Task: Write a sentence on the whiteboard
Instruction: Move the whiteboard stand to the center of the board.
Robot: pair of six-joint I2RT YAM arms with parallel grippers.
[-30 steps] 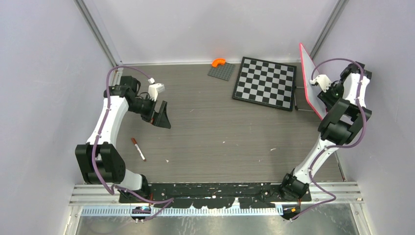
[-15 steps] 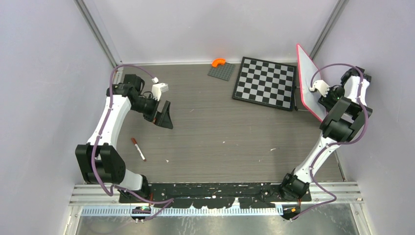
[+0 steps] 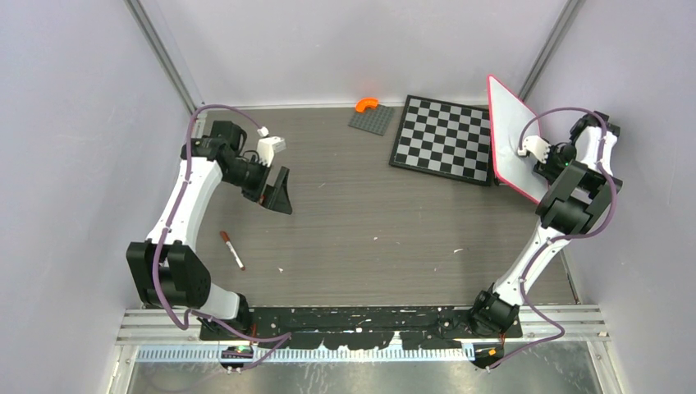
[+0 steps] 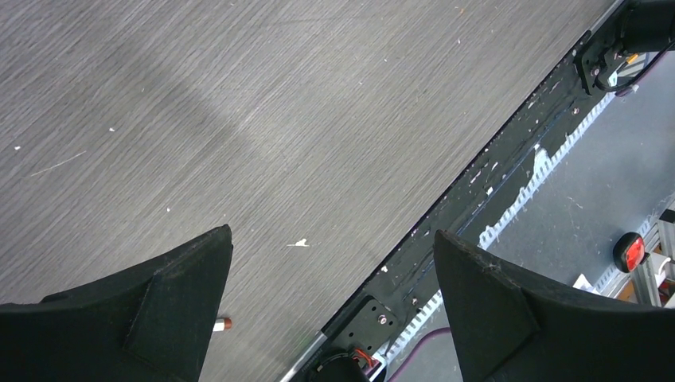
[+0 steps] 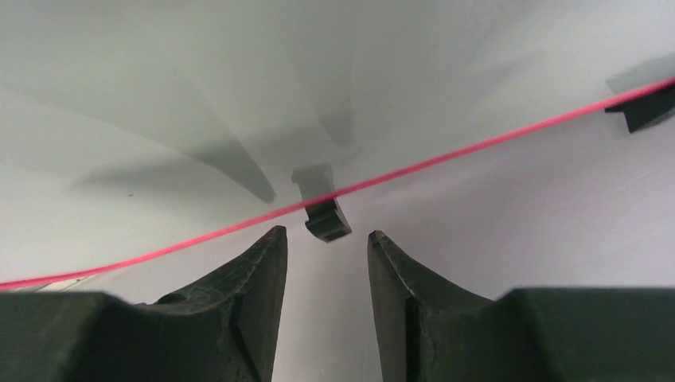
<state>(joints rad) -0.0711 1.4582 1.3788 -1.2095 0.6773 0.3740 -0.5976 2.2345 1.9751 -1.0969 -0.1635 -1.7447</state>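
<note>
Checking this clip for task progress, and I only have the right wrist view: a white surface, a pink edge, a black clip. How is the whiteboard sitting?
Observer: The whiteboard stands tilted, not flat, at the right side of the table, beside the chessboard.
Operator: Is the marker in a claw?
Observer: No, the marker lies on the table near the left arm.
Operator: And the left claw?
Observer: The left claw is open and empty above the tabletop.
</note>
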